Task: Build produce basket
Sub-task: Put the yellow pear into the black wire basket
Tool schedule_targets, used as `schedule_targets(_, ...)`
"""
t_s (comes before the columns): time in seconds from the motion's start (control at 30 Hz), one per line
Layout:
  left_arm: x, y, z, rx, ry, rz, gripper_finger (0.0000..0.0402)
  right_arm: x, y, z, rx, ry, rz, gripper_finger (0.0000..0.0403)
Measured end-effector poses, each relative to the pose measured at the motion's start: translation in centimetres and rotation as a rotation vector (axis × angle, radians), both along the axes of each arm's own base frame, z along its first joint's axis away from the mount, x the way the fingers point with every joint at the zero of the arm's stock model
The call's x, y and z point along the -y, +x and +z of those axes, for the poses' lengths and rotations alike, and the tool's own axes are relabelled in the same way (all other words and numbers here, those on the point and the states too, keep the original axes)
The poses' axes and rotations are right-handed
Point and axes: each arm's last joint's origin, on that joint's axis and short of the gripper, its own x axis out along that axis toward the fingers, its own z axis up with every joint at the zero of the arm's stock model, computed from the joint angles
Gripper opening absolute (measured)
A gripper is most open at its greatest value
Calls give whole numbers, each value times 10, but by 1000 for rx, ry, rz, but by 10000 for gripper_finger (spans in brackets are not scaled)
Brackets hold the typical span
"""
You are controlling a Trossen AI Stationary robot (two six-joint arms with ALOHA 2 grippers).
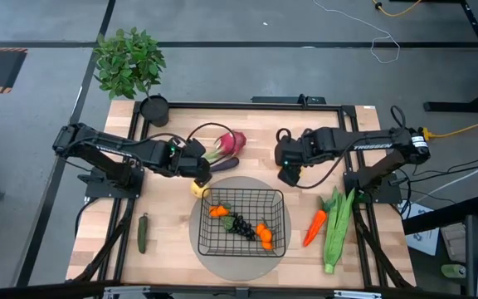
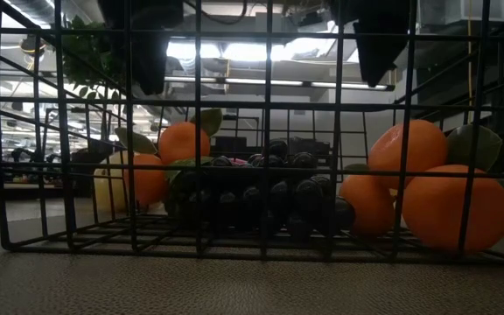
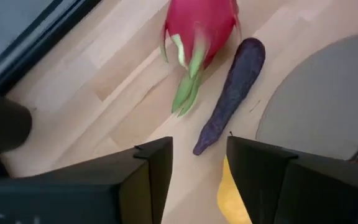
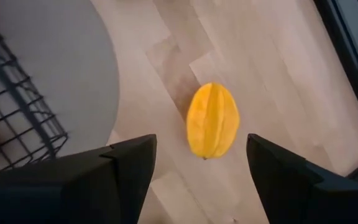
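- Right gripper [image 4: 197, 171] hovers with its fingers spread wide and nothing between them, looking down on a yellow star fruit [image 4: 212, 120] lying on the bare wood just beyond the fingertips.
- That fruit's long axis runs roughly along the line of reach, between the two fingers rather than across them, so a straight descent would likely bracket its narrow width.
- From above, the right gripper [image 1: 292, 170] sits just off the basket's far right corner, and the arm hides the star fruit in that view.
- Left gripper [image 3: 197, 180] is parted as well, with a yellow fruit [image 3: 234, 196] showing low between its fingers; whether the pads touch it cannot be told.
- Overhead, that yellow fruit [image 1: 199, 189] lies at the basket's far left corner, right under the left gripper [image 1: 201, 173].
- Basket [image 1: 202, 241] stands mid-table on a round grey mat [image 1: 236, 267], already holding orange fruits [image 1: 265, 233] and dark grapes [image 1: 241, 224].
- Dragon fruit [image 3: 201, 28] and eggplant [image 3: 232, 93] lie side by side on the wood ahead of the left gripper, outside the basket.
- Carrot [image 1: 314, 227] and green husk [image 1: 336, 228] wait to the basket's right, cucumber [image 1: 143, 232] well off to its left.
- Judging by the spread, each arm has one yellow piece near at hand, both a short carry from the basket.
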Motion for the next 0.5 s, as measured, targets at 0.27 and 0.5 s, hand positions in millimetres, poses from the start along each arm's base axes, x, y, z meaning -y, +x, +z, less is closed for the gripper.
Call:
schedule_targets(0.27, -10, 0, -11, -67, -115, 91, 139, -17, 0, 0, 15, 2, 57, 237)
schedule_targets(0.5, -13, -16, -15, -296, -146, 17, 138, -30, -2, 0, 14, 5, 87, 237)
